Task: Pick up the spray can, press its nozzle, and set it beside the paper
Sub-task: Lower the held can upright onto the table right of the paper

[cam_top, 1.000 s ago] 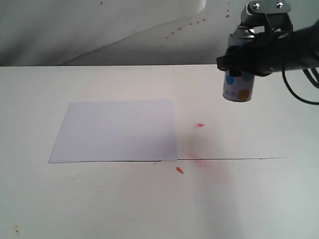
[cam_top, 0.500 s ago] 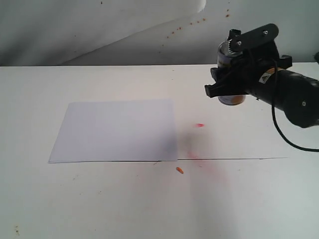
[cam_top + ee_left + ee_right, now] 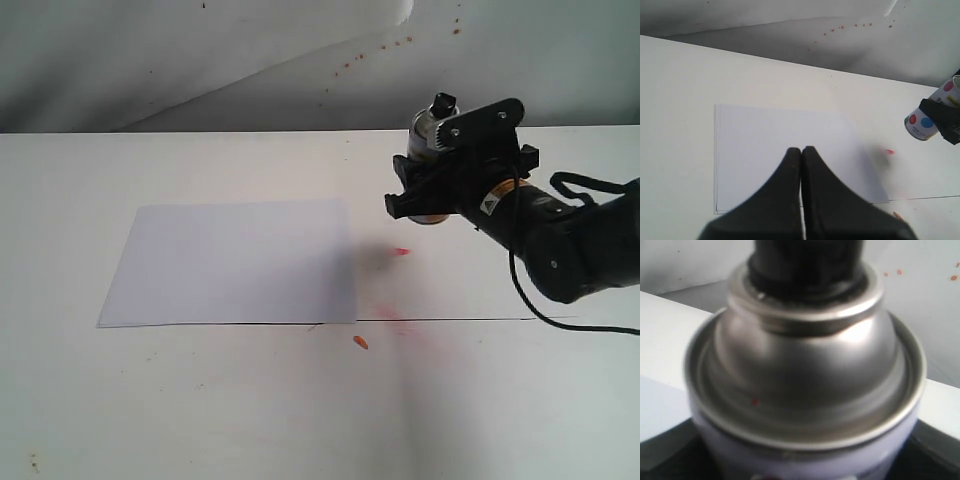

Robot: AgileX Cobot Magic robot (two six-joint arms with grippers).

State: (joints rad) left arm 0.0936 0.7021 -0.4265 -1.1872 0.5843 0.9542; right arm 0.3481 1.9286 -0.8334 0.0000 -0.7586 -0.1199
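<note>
- Right pincer (image 3: 432,190) clamped on cylindrical spray can (image 3: 921,124), raised off matte white worktop (image 3: 200,400), right of the flat rectangular paper (image 3: 235,262).
- Black nozzle (image 3: 441,103) tops silver domed shoulder (image 3: 805,360).
- Left pincer (image 3: 801,151) closed, empty, in front of the paper.

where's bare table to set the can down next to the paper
Bare strip between the paper and the red stains; wider bare table in front of and behind the paper. Crowded only around the right gripper holding the spray can.
</note>
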